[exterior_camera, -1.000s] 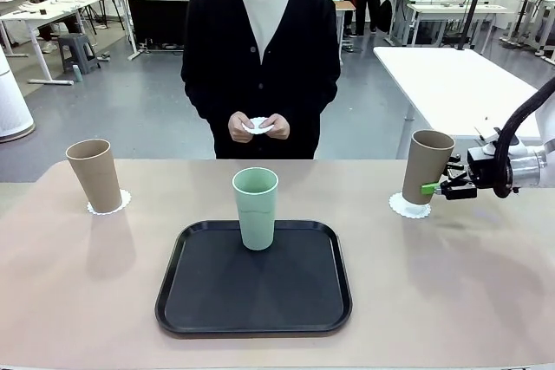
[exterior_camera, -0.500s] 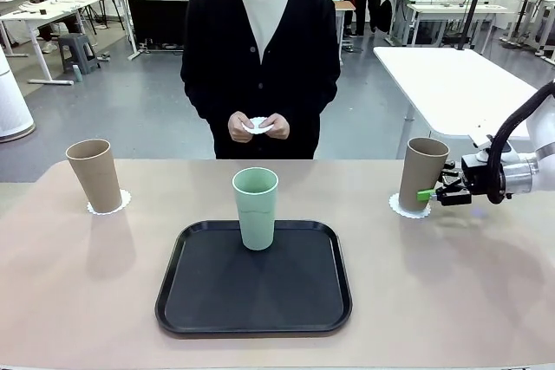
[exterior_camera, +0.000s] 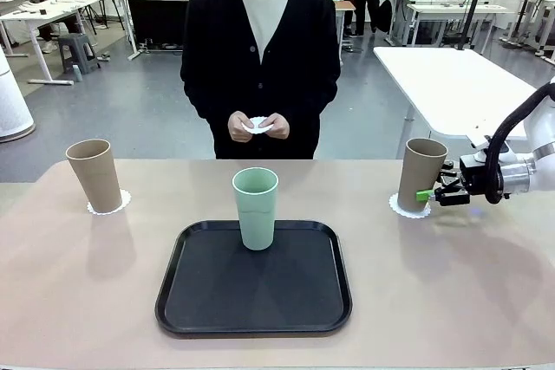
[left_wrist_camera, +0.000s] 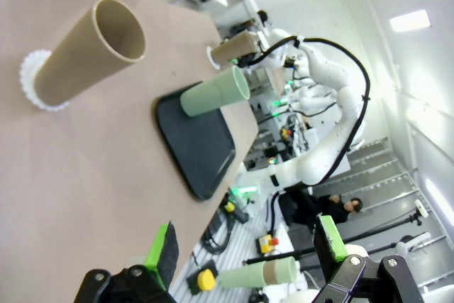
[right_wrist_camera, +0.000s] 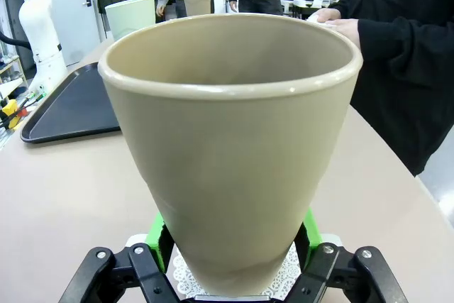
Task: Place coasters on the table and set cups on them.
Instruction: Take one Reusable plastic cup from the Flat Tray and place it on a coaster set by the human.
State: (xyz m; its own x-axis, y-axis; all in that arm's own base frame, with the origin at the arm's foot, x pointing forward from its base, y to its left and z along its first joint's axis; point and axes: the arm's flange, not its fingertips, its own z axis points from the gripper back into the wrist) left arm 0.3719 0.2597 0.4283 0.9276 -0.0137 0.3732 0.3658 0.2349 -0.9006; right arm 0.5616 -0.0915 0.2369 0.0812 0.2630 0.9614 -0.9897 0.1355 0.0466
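Observation:
A tan cup stands upright on a white lace coaster at the table's right. My right gripper holds it low down, green pads against both sides of its base; the coaster peeks out beneath. At the left, another tan cup stands on its own coaster. The mint cup stands on the black tray. The person holds a further coaster in both hands. My left gripper hovers open and empty, looking at the left cup.
The beige table has bare room on both sides of the tray and along the front edge. The person stands at the far edge, centre. A white-topped table stands behind on the right.
The right gripper has brought the tan cup down and slightly left, from tilted above the coaster to upright on it. Nothing else has moved.

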